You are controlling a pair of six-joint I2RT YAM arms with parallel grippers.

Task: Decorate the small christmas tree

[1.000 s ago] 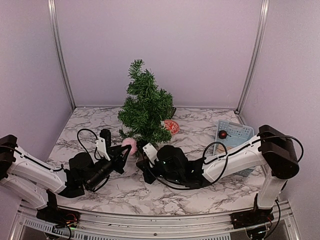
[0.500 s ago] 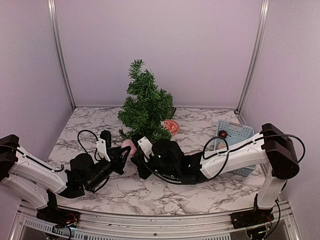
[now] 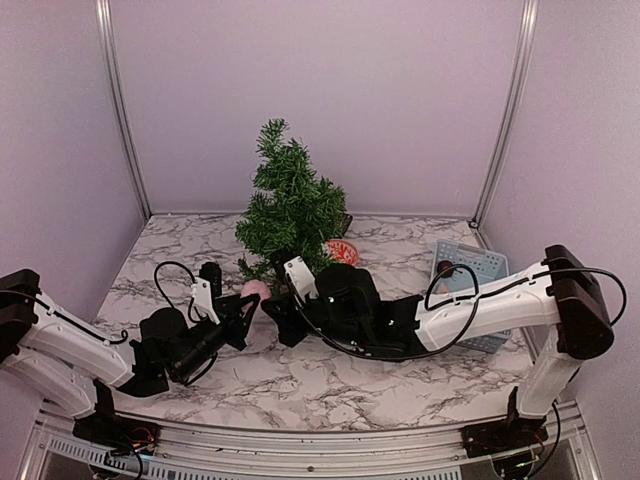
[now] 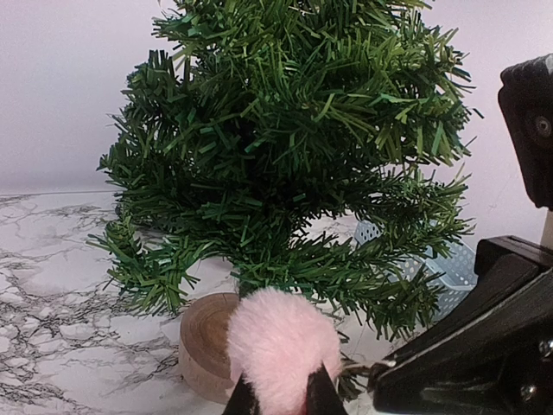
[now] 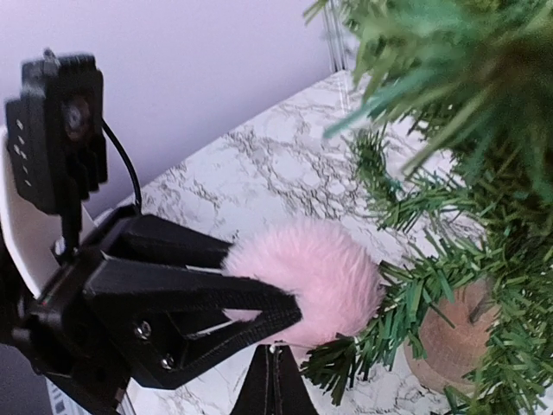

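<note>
Top external view is showing one small christmas tree (image 3: 290,205) standing upright toward the back middle of the marbled surface (image 3: 200,250), on one round wooden base (image 4: 203,341). Two arms are lying low over the surface, both pointing at the tree's foot. The left arm (image 3: 70,345) is lying nearly flat from the front-left corner, and the left pincer (image 3: 246,303) is pinching one fluffy pink pom-pom (image 3: 256,290) just beside the lowest branches and the base. The right arm (image 3: 480,305) is lying outstretched from the right side across the middle, wrist low. The right pincer (image 5: 270,380) is pressed together with nothing in it, tips just beside the pom-pom (whether touching it, I cannot tell). One red ornament (image 3: 343,250) is showing behind the right wrist. One pale blue basket (image 3: 480,268) is sitting at the right, holding one dark red ball (image 3: 445,268).
</note>
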